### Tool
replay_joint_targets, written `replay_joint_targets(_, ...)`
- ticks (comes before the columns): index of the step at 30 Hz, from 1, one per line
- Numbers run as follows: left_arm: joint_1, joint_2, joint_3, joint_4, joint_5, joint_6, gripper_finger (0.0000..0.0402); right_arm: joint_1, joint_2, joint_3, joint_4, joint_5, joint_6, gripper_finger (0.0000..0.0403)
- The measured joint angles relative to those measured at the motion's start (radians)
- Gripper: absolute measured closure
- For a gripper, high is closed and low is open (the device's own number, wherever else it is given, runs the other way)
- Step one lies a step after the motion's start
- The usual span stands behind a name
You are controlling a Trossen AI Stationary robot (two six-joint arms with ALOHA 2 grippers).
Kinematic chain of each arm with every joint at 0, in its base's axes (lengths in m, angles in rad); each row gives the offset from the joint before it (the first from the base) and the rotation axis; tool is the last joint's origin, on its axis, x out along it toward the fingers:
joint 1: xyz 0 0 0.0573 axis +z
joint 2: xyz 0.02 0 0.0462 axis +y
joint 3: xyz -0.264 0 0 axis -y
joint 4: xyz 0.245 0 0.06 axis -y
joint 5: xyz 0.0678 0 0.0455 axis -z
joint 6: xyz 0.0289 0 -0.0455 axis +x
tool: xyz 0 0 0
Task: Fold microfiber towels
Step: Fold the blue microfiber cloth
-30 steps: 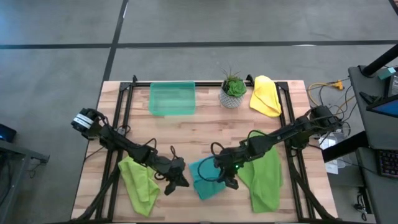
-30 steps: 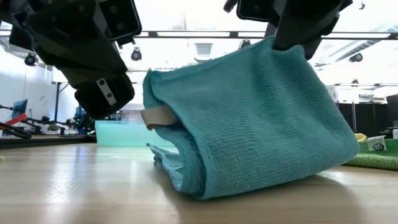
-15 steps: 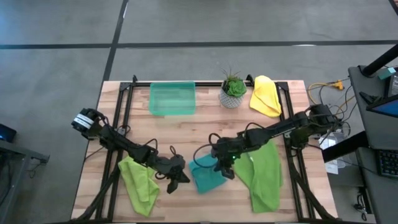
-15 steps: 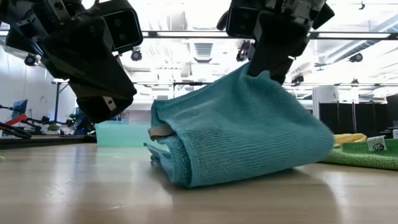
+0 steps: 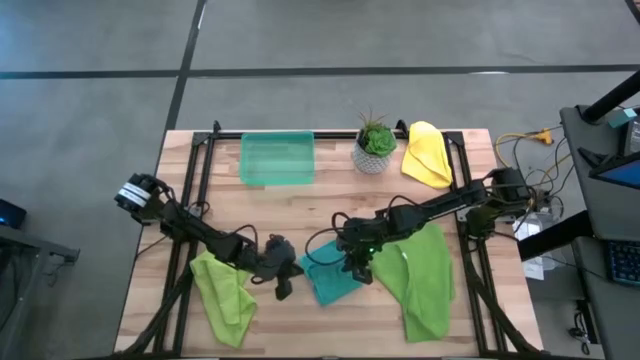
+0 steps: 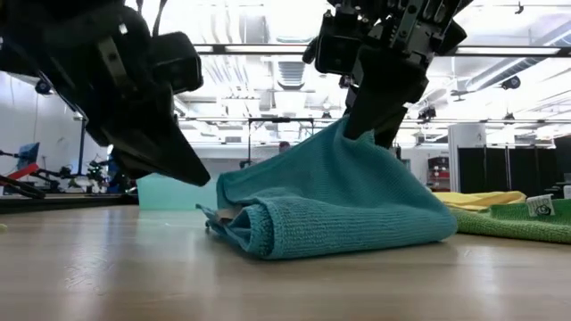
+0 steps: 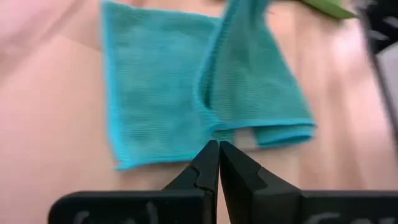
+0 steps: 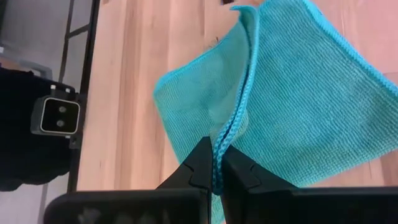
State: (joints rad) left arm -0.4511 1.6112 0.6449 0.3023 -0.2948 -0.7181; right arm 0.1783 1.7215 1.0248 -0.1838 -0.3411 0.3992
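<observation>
Teal towel [image 5: 330, 280], lime towels [image 5: 420, 280], yellow towel [image 5: 427, 153].

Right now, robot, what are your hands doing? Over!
Right gripper shut on teal towel, holding its edge up. Left gripper shut, empty, beside towel. Nothing in the way.

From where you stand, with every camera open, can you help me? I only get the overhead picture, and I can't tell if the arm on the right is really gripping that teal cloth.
Observer: Yes. Its wrist camera shows the right gripper shut on an edge of the teal towel.
Operator: Is that edge lifted, or flat on the wood?
Observer: Lifted. The low view shows the teal towel rising to a peak at that gripper.
Operator: And the other arm, is it holding anything?
Observer: No. The left gripper is shut on nothing, just short of the towel's edge.
</observation>
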Motion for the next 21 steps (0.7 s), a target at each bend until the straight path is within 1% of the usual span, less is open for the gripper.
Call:
replay_joint_targets(3,0.0,0.005,0.0,-0.026,-0.054,0.001,0.0401,0.0,0.002,0.002,0.002,-0.002,0.0,0.0394)
replay_joint_targets(6,0.003,0.015,-0.004,-0.036,-0.077,0.001,0.0401,-0.002,0.002,0.002,0.003,-0.002,-0.005,0.0394)
replay_joint_targets(21,0.015,0.099,-0.004,-0.025,-0.08,-0.008,0.0401,-0.004,0.002,0.002,0.01,0.001,-0.02,0.0394)
